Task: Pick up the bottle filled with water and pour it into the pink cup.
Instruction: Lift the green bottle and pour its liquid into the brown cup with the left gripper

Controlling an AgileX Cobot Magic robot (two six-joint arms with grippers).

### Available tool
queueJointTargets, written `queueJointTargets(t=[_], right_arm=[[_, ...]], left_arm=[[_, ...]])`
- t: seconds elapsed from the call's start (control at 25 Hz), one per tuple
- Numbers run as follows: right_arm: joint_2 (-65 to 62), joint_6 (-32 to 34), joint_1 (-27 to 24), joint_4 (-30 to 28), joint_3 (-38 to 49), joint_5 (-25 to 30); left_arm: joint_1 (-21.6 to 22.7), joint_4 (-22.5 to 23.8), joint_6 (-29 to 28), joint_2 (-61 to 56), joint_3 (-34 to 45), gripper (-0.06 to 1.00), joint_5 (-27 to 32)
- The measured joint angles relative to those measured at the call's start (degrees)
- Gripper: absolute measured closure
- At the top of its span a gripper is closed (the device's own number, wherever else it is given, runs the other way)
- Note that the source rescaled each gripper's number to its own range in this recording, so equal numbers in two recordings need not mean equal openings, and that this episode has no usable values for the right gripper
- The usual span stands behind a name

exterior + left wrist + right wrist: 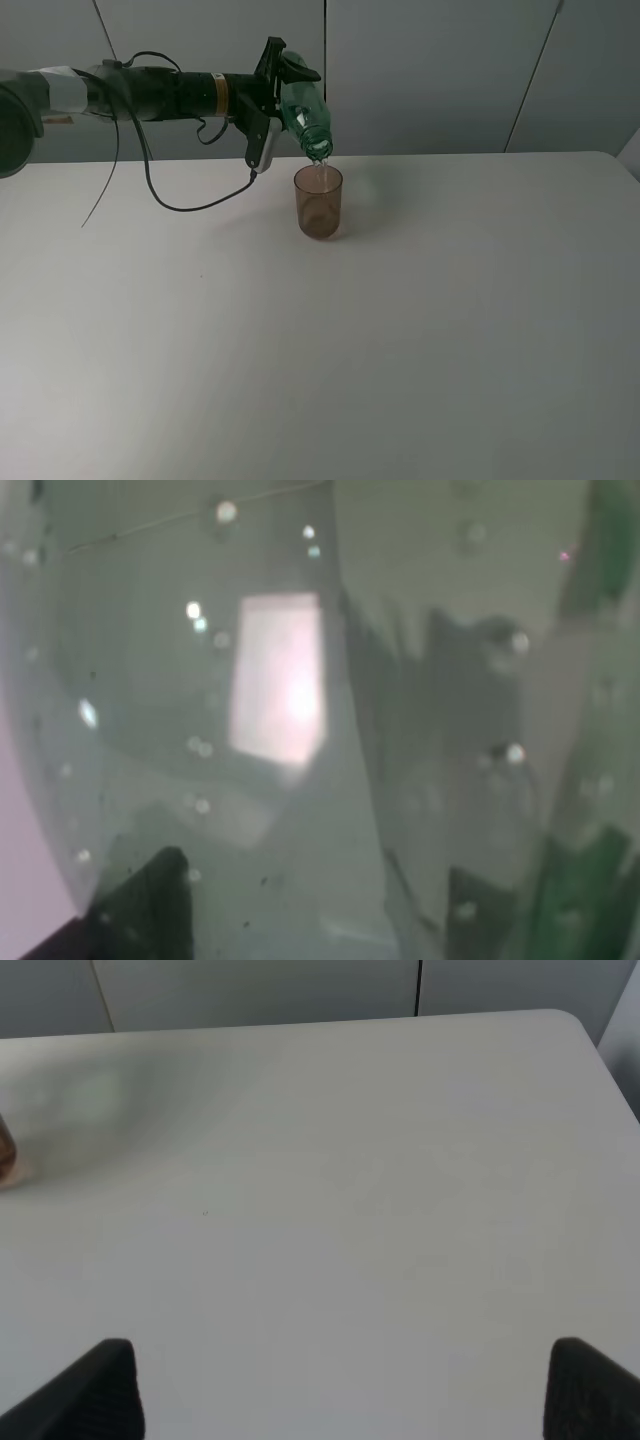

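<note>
Exterior high view: on the white desk the small translucent brownish-pink plastic cup stands upright. Just above its rim, the tall transparent green plastic bottle tilts neck-down, and water trickles in. Behind, the left end effector clenches the bottle near its base, its arm stretched level. The right end effector is released, away from both.

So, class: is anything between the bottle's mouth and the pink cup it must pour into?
Nothing visible stands in the way. The left gripper holds the bottle tipped, mouth down, right above the open top of the cup. Only what looks like a thin stream of water lies between them.
</note>
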Motion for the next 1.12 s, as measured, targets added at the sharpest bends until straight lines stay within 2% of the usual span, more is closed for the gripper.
queueJointTargets(t=[1.12], right_arm=[[0.0,0.0,0.0,0.0,0.0,0.0]], left_arm=[[0.4,1.3,1.5,-0.5,0.0,0.93,0.0]])
